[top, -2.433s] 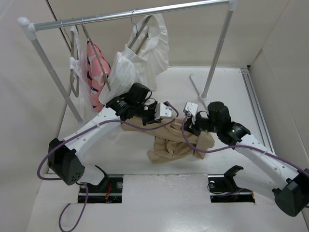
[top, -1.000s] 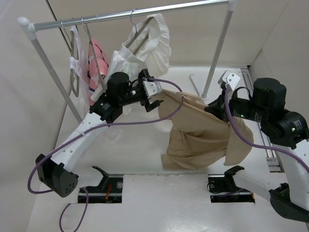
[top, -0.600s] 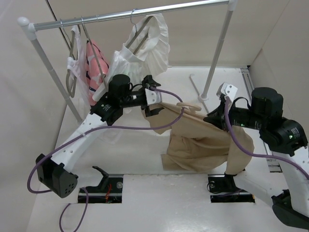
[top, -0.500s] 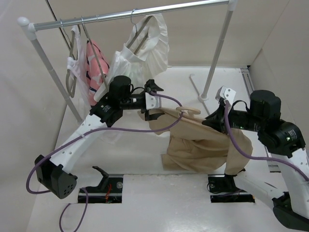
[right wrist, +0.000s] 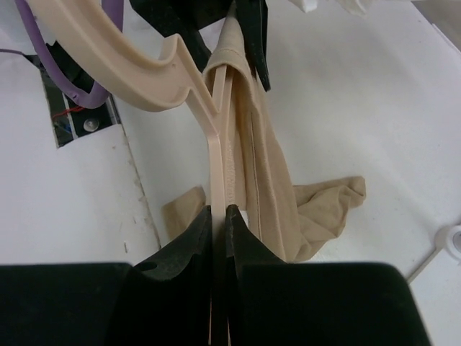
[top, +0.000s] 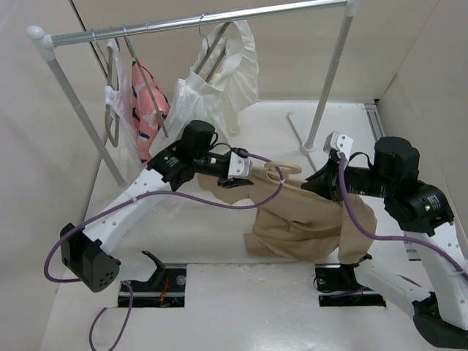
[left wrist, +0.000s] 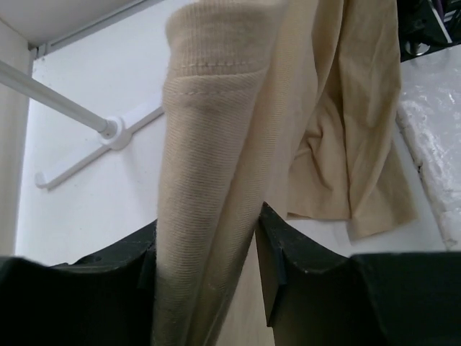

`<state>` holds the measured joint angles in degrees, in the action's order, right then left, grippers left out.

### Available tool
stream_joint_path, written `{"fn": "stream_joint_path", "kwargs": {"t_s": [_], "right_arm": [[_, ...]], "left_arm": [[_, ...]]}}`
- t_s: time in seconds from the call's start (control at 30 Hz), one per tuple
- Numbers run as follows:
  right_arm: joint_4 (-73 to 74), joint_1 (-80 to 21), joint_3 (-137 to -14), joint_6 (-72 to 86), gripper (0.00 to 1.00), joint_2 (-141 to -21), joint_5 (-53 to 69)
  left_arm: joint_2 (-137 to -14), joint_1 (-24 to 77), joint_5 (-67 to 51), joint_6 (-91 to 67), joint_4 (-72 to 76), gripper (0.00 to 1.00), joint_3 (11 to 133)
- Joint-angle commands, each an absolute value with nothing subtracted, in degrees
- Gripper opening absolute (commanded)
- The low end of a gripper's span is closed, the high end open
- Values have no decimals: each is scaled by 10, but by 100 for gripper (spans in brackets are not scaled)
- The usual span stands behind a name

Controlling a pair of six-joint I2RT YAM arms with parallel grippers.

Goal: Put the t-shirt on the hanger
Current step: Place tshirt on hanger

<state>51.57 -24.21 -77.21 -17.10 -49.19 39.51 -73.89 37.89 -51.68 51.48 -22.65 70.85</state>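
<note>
The tan t-shirt (top: 303,216) hangs in the air between the arms, its lower part bunched on the table. The peach hanger (top: 281,170) pokes its hook out of the shirt's top. My right gripper (top: 316,180) is shut on the hanger's thin bar (right wrist: 219,180), with the shirt (right wrist: 268,180) draped right beside it. My left gripper (top: 235,174) is at the shirt's left upper edge. In the left wrist view a rolled fold of the t-shirt (left wrist: 209,166) fills the gap between the fingers (left wrist: 288,252), and the left gripper (left wrist: 209,252) is shut on it.
A clothes rack stands at the back, its rail (top: 197,22) carrying a white garment (top: 219,80), a pink patterned one (top: 146,95) and a bare hanger (top: 113,88). The rack's right post (top: 333,73) and foot (left wrist: 115,133) are close behind the shirt. Walls close both sides.
My left gripper, open beside the shirt before, has come down onto its left edge and closed on a fold. The right arm has raised the hanger and shirt.
</note>
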Motion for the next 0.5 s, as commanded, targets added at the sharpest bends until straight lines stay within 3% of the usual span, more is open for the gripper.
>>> {"fn": "stream_joint_path", "kwargs": {"t_s": [0.0,0.27,0.3,0.33,0.4,0.47], "right_arm": [[436,-235,-762,-163,0,-488,380],[463,-235,-741,-163,0,-494,310],[463,-235,-736,-163,0,-494,310],[468,-235,-736,-168,0,-494,310],[468,-235,-736,-168,0,-494,310],[468,-235,-736,-168,0,-494,310]], "left_arm": [[-731,389,-549,486,-222,0,746],[-724,389,-532,463,-221,0,752],[-717,389,-532,446,-211,9,752],[-717,389,-532,446,-205,57,752],[-705,389,-532,446,-199,69,752],[-700,389,-532,435,-184,70,752]]}}
